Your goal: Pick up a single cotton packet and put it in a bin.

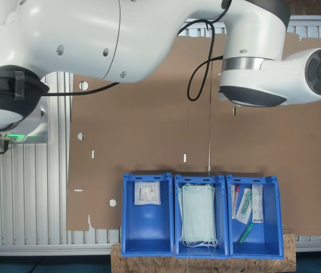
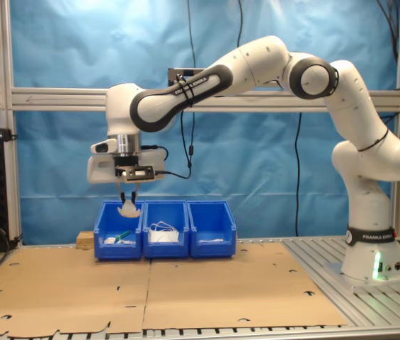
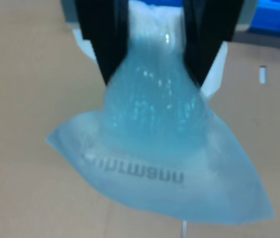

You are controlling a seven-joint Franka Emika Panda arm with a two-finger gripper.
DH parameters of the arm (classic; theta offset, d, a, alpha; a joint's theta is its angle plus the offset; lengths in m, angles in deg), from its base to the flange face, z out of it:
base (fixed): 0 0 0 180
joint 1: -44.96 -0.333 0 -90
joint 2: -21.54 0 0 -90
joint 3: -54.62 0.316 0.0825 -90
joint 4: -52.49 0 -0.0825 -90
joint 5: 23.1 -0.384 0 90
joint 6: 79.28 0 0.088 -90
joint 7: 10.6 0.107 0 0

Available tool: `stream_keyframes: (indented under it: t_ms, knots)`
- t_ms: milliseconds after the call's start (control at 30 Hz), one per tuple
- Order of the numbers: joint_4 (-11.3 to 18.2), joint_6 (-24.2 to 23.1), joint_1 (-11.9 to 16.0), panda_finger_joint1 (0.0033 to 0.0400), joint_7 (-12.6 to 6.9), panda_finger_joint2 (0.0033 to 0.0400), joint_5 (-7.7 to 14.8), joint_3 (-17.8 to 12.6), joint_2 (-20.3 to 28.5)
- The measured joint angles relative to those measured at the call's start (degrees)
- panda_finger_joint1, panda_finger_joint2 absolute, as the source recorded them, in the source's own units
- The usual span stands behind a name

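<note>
First exterior view: three blue bins in a row at the near edge of the cardboard sheet (image 1: 149,114), sitting on a chipboard slab (image 1: 205,259). The bin at the first exterior view's left (image 1: 147,213) has one cotton packet lying in it (image 1: 148,193), flat, near its far wall. Middle bin (image 1: 201,215) holds pale-green face masks (image 1: 198,215). The bin at the first exterior view's right (image 1: 253,216) holds long narrow sachets (image 1: 257,203) and a green-capped item (image 1: 245,232). The arm (image 1: 149,34) spans the top.

Second exterior view: gripper (image 2: 128,199) hangs above the bin at the second exterior view's left (image 2: 119,230), clear of its rim. A pale packet (image 2: 129,208) dangles from the fingertips; small here, probably the same kind of cotton packet.

Wrist view: black fingers (image 3: 102,34) clamped on the held packet (image 3: 164,148), pinching its upper part so it bunches between them and fans out below. Packet is translucent, bluish-white, with print near its lower edge. Cardboard is behind it; a blue bin corner (image 3: 273,20) is in frame.
</note>
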Motion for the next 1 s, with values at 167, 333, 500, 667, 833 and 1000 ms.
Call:
stream_keyframes:
  t_ms: [167, 333, 500, 667, 833, 1000]
  knots:
    - [6.3, 0.5, 0.0, 0.0074, 0.0, 0.0074, 2.6, -0.2, 6.2]
    - [12.0, 0.8, 0.0, 0.0074, 0.0, 0.0074, 5.9, -0.5, 11.6]
    - [17.7, 1.0, -0.1, 0.0074, 0.0, 0.0074, 9.3, -1.4, 17.2]
    - [22.7, 1.1, 0.0, 0.0074, 0.0, 0.0074, 12.8, -3.2, 22.3]
    - [26.1, 1.3, 0.1, 0.0074, 0.0, 0.0074, 16.1, -5.9, 26.0]
    - [27.8, 1.4, 0.3, 0.0074, 0.0, 0.0074, 18.3, -9.4, 28.0]
